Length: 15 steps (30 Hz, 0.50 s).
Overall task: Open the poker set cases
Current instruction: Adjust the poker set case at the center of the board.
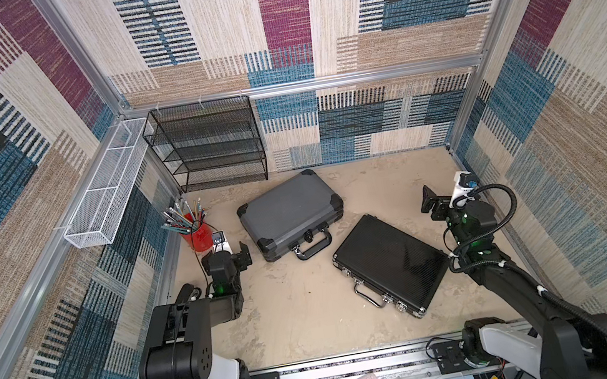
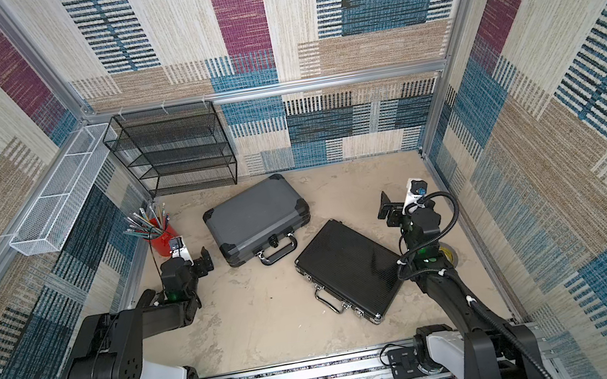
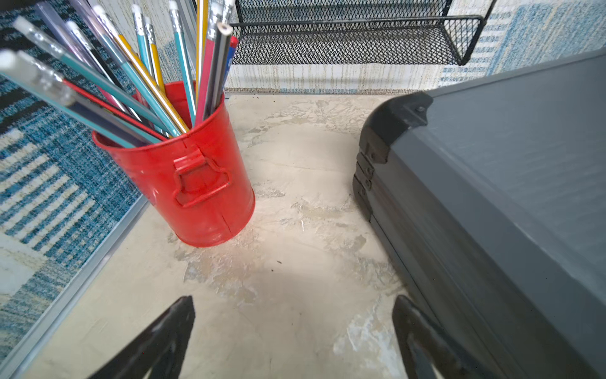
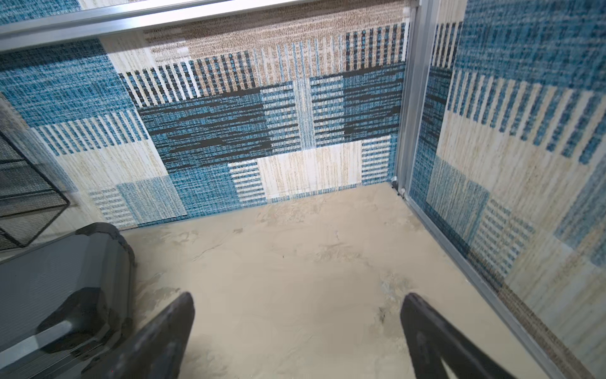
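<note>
The grey case [image 1: 289, 212] lies flat on the desk [image 1: 292, 321], in the middle and a bit to the far side. Its lid is shut. It has black corners, and its black handle [image 1: 314, 249] points to the near side. The black case [image 1: 389, 263] lies flat too, to the right of the grey one and nearer. Its lid is also shut. Its handle [image 1: 367, 295] and silver latches are on its near left edge. The two cases are close but do not touch.

The left pincer [image 3: 292, 299] is just left of the grey case, by its near left corner. Its two fingers stand wide apart and hold nothing. One finger [image 3: 416, 328] is right beside the side of the grey case. I cannot tell if it touches. A red cup [image 3: 196, 183] full of pencils [image 3: 147, 82] stands just past this pincer, by the left wall.

The right pincer [image 4: 298, 295] is on the right, past the far right edge of the black case. Its fingers are wide apart too, with only bare desk between them.

A black wire shelf [image 1: 215, 146] stands at the far wall. A white wire basket [image 1: 105, 194] hangs on the left wall.
</note>
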### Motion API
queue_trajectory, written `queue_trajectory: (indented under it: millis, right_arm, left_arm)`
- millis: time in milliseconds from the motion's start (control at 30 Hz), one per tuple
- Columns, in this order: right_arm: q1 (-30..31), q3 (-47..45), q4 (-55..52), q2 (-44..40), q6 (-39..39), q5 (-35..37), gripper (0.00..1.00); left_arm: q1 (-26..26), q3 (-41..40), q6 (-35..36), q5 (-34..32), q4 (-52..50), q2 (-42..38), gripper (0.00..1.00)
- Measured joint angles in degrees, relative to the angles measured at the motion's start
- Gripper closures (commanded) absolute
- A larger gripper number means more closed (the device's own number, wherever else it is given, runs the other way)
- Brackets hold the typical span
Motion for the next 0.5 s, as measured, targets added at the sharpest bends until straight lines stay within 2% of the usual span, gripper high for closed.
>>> queue_trajectory:
  millis: [100,367,500]
  right_arm:
    - [0.0,-0.6,-6.3,-3.7,4.4,-0.6,0.00]
    - [0.0,-4.7,-18.7,-11.6,15.9,-1.5,0.01]
    - [0.0,-6.0,-23.2,-14.6,20.0,-1.5,0.00]
  left_arm:
    - [-0.2,4.2,0.0,0.0,-6.6,-5.3,0.06]
    - [-2.8,4.9,-3.7,1.3,-14.4,-17.7,0.06]
    - [-9.5,8.7,-5.0,3.1,-17.0,-18.6,0.06]
